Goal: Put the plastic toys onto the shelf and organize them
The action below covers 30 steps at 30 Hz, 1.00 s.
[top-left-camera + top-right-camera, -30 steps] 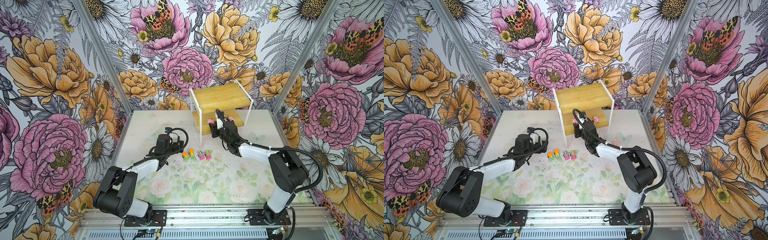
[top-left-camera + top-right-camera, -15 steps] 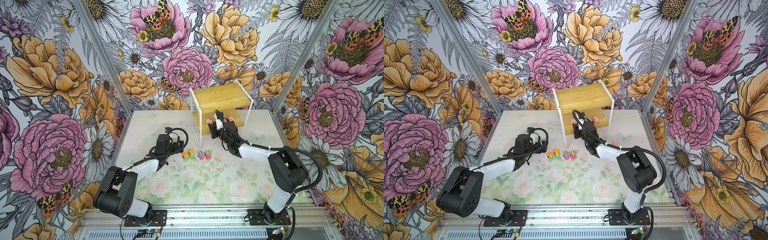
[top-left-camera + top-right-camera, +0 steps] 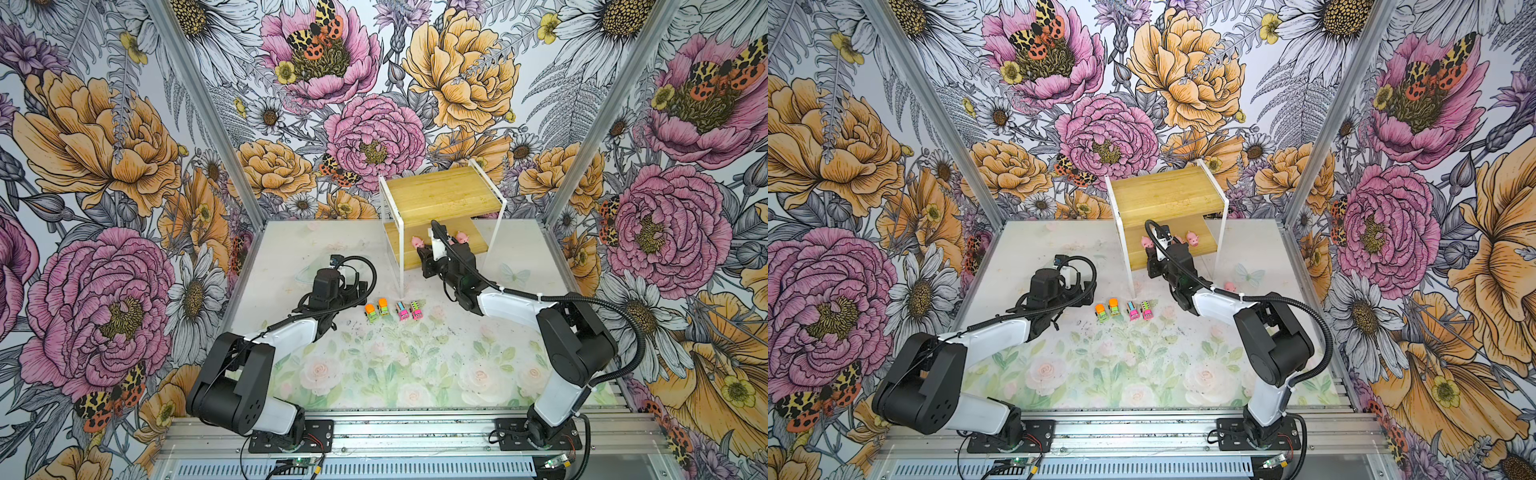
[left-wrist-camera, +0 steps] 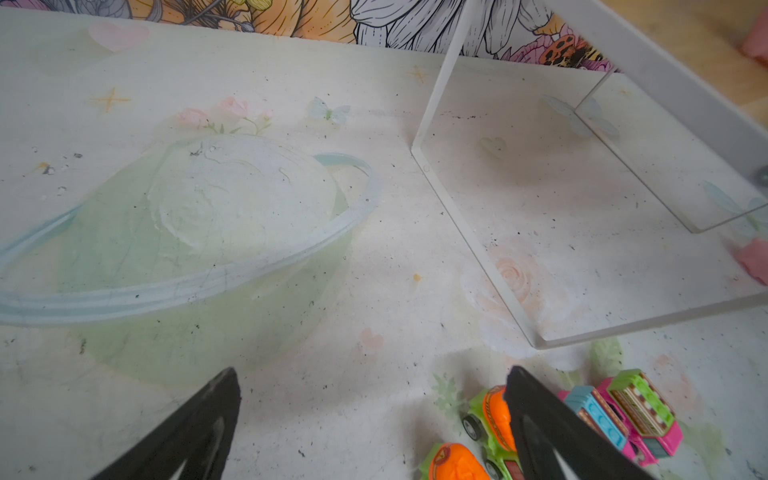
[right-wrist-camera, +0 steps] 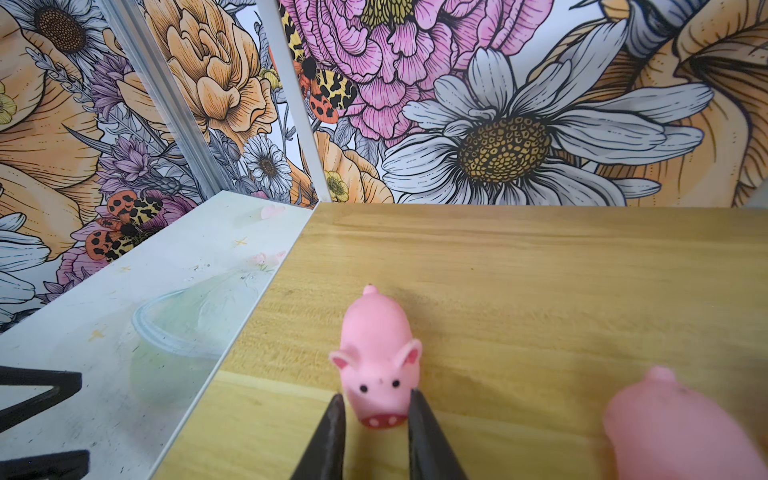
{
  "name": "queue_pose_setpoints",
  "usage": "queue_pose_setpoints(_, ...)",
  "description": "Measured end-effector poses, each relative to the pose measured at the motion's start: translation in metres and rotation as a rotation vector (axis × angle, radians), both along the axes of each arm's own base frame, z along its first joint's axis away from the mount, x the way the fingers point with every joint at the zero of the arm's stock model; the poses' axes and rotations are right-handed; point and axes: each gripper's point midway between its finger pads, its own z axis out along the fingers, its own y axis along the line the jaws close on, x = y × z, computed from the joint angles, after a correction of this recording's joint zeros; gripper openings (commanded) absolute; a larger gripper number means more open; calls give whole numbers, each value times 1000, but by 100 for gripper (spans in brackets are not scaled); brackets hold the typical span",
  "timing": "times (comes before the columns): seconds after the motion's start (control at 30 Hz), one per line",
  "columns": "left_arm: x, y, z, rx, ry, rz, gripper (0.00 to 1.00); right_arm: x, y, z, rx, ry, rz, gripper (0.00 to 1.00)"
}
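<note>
The shelf (image 3: 440, 195) (image 3: 1163, 191) stands at the back. In the right wrist view my right gripper (image 5: 376, 405) is shut on the head of a pink pig (image 5: 376, 345) standing on the lower board (image 5: 540, 270) near its edge. A second pig (image 5: 673, 424) sits beside it. In both top views pigs (image 3: 417, 242) (image 3: 1192, 238) flank the right gripper (image 3: 420, 250). Two green trucks (image 3: 371, 312) (image 4: 486, 415) and two pink trucks (image 3: 401, 311) (image 4: 640, 407) stand in a row on the table. My left gripper (image 4: 372, 386) (image 3: 358, 289) is open and empty, just left of them.
Another pink pig (image 3: 1229, 286) lies on the table right of the right forearm. The shelf's white frame leg (image 3: 401, 266) stands just behind the truck row. Flowered walls close the back and both sides. The mat (image 3: 395, 374) spreads toward the front rail.
My right gripper's jaws have closed in on the pig's head at the lower board. The left arm and the trucks have stayed put.
</note>
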Motion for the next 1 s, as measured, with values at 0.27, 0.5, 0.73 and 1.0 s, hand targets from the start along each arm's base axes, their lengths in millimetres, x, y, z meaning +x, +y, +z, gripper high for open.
queue_pose_setpoints(0.27, 0, 0, 0, 0, 0, 0, 99, 0, -1, 0, 7, 5, -10, 24)
queue_pose_setpoints(0.5, 0, 0, 0, 0, 0, 0, 99, -1, -2, 1, 13, 7, -13, 41)
queue_pose_setpoints(0.73, 0, 0, 0, 0, 0, 0, 99, -2, -1, 1, 9, 4, -15, 41)
queue_pose_setpoints(1.0, 0, 0, 0, 0, 0, 0, 99, 6, -1, 2, -5, -31, -36, 41)
